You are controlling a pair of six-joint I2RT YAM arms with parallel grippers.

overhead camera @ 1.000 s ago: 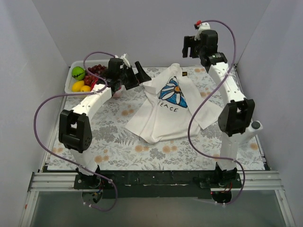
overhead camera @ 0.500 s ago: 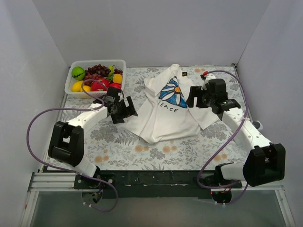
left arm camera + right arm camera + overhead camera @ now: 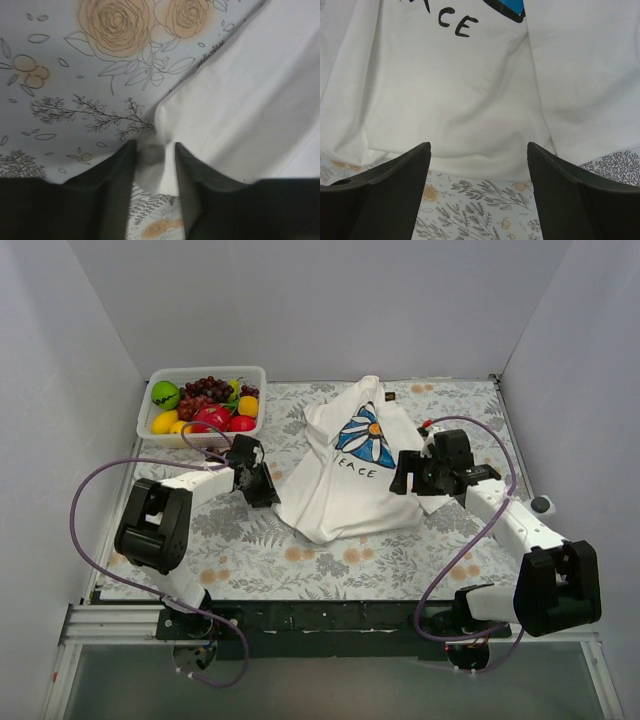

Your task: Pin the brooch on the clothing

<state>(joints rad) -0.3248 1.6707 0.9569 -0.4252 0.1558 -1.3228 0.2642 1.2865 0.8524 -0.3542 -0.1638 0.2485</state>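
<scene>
White fabric filled most of the right wrist view. The T-shirt (image 3: 345, 495) lay rumpled in the middle of the table (image 3: 330, 555), on a cloth printed with flowers and leaves. Its blue-and-white daisy print (image 3: 365, 438) faced up, with dark lettering under it.

The left end effector (image 3: 265, 488) sat low at the shirt's left edge. In the left wrist view the left end effector (image 3: 154, 145) had its two dark fingers (image 3: 117, 185) drawn close together, and a small fold of the T-shirt's (image 3: 240, 100) edge was pinched in the narrow gap between them. Bare patterned table (image 3: 75, 75) showed to the left of that fold.

The right end effector (image 3: 403, 475) hovered over the shirt's right side, clear of the cloth. Its own camera showed the right end effector (image 3: 479, 145) with fingers (image 3: 400, 172) spread wide apart and nothing held between them. They framed the lower hem of the T-shirt (image 3: 455, 100), with the letters (image 3: 454, 21) at the top of the view and a strip of table (image 3: 480, 205) below the hem.

A small dark speck (image 3: 390, 396) lay at the shirt's far edge, near the collar. It was too small to tell whether it was the brooch or a label.

A clear tub (image 3: 143, 418) stood at the far left corner of the table, well apart from the shirt. It held grapes (image 3: 205, 390), a green ball (image 3: 165, 394) and red, orange and yellow fruit.
</scene>
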